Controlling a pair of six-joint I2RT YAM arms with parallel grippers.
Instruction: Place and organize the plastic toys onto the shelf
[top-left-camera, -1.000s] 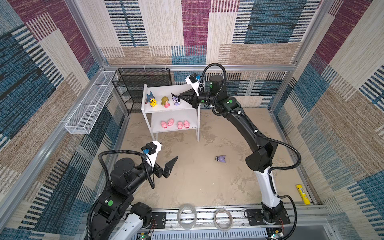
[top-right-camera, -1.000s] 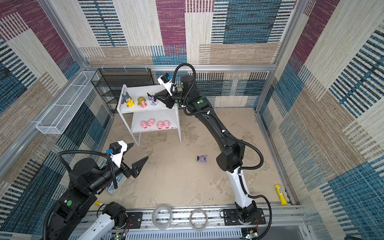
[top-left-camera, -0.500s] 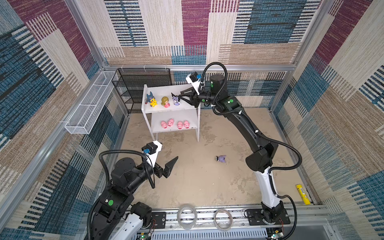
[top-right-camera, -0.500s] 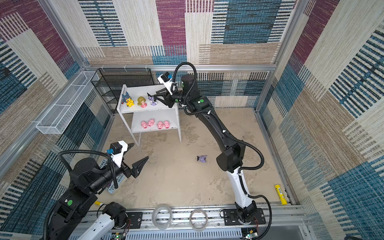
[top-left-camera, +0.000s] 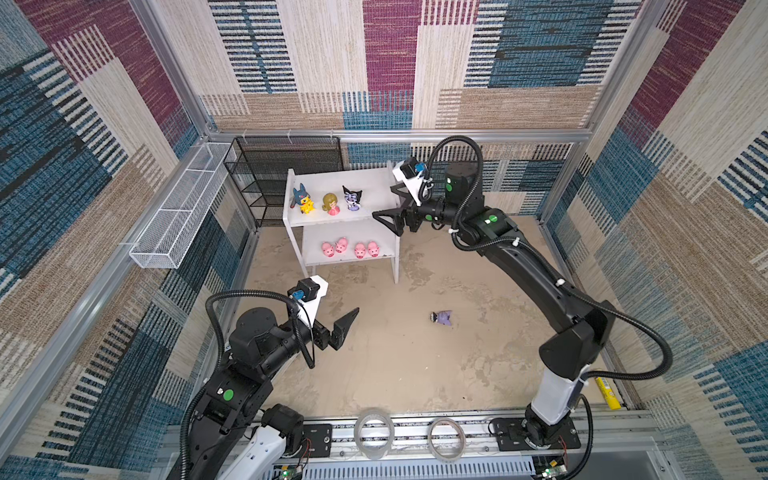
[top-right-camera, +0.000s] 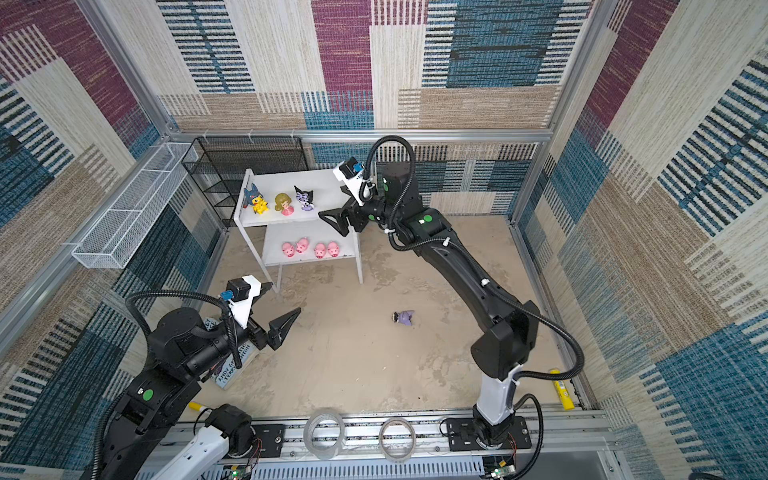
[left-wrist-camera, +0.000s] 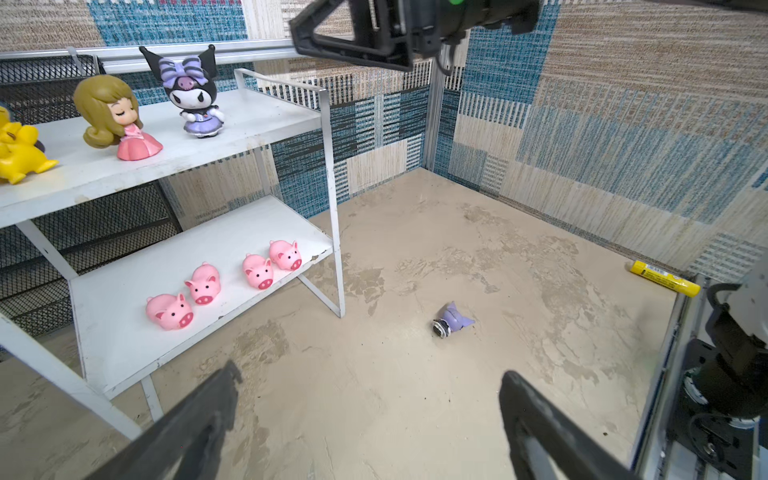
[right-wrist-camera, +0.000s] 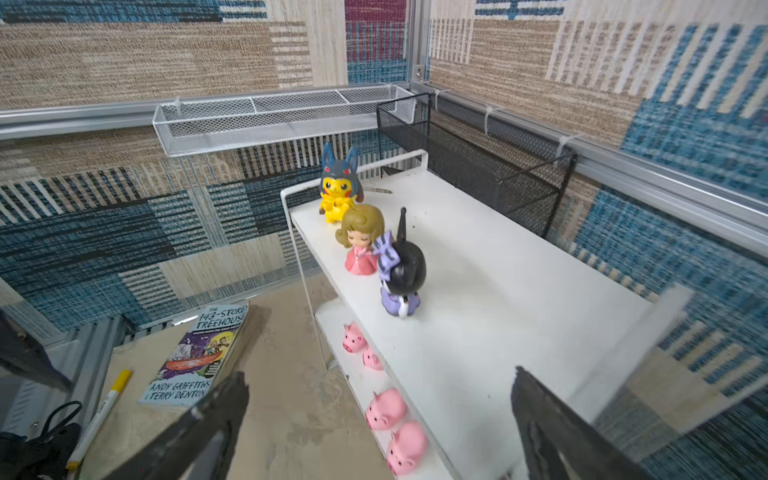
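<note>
The white two-tier shelf (top-left-camera: 374, 183) stands at the back left. Its top tier carries a yellow figure with a blue hood (top-left-camera: 302, 199), a blond doll in pink (top-left-camera: 331, 203) and a black-and-purple figure (top-left-camera: 352, 198) in a row. Several pink pigs (top-left-camera: 349, 249) line the lower tier. A second black-and-purple figure (top-left-camera: 441, 318) lies on its side on the floor. My right gripper (top-left-camera: 384, 202) hangs open and empty at the right end of the top tier (right-wrist-camera: 478, 270), just clear of the figure (right-wrist-camera: 401, 274). My left gripper (top-right-camera: 284, 297) is open and empty over the floor.
A black mesh rack (top-left-camera: 282, 166) stands behind the shelf, and a long white wire basket (top-left-camera: 178, 212) hangs on the left wall. A paperback book (right-wrist-camera: 199, 353) and a marker (right-wrist-camera: 99, 415) lie front left. A yellow tube (top-left-camera: 606, 390) lies front right, two tape rolls (top-left-camera: 374, 432) at the front rail.
My right gripper has opened and drawn back a little to the right, leaving the black-and-purple figure standing free on the top tier. The left arm has moved only slightly.
</note>
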